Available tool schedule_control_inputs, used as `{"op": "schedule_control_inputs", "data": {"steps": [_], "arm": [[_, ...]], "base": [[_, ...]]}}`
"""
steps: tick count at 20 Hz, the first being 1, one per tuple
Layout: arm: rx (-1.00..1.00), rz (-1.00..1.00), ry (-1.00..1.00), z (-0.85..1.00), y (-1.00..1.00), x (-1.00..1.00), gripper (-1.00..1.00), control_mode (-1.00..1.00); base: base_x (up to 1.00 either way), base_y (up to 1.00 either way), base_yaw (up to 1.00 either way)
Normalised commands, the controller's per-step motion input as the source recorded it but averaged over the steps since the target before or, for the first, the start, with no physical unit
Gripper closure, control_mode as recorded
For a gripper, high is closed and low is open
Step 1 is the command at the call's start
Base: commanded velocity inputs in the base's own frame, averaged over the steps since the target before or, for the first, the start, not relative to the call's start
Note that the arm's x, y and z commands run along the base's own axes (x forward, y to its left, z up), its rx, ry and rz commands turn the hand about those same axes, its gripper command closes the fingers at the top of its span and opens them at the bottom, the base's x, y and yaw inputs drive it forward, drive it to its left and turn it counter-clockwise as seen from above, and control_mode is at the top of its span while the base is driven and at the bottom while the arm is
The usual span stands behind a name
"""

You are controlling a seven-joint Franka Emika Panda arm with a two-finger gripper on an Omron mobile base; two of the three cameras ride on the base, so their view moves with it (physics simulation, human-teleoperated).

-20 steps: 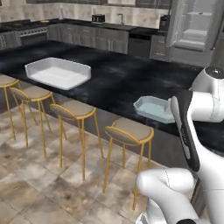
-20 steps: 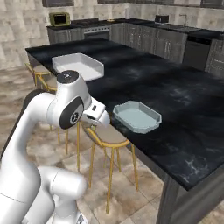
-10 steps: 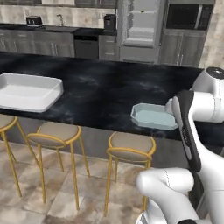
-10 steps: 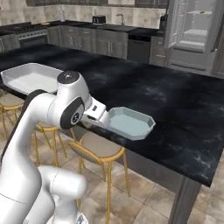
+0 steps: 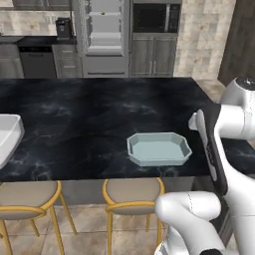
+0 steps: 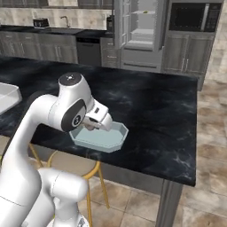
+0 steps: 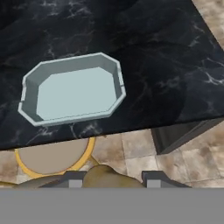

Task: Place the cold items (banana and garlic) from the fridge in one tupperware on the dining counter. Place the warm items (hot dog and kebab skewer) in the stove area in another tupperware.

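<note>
Just short of the dining counter [image 5: 89,114], the gripper [image 7: 113,178] clamps a brownish item, unidentifiable, in front of an empty pale-blue tupperware [image 7: 72,89], nothing packed yet.

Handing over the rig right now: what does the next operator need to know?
Gripper: closed on a tan rounded item; I cannot tell which one. It hangs just short of the dining counter.
Pale blue tupperware sits empty near the counter edge; white tray lies further left, mostly out of frame. Fridge stands open behind.
Nothing is placed yet. Next, probably: drop the held item into the blue tupperware.
</note>
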Motion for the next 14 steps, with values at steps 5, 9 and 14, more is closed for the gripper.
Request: {"op": "schedule_control_inputs", "data": {"steps": [5, 9, 14], "arm": [[0.00, -0.08, 0.13, -0.16, 0.04, 0.60, 1.00, -1.00], [0.00, 0.00, 0.34, -0.52, 0.00, 1.00, 1.00, -1.00], [0.00, 0.02, 0.48, -0.71, 0.00, 0.87, 1.00, -1.00]], "base": [[0.39, 0.07, -0.11], [0.00, 0.00, 0.00], [0.00, 0.00, 0.00]]}}
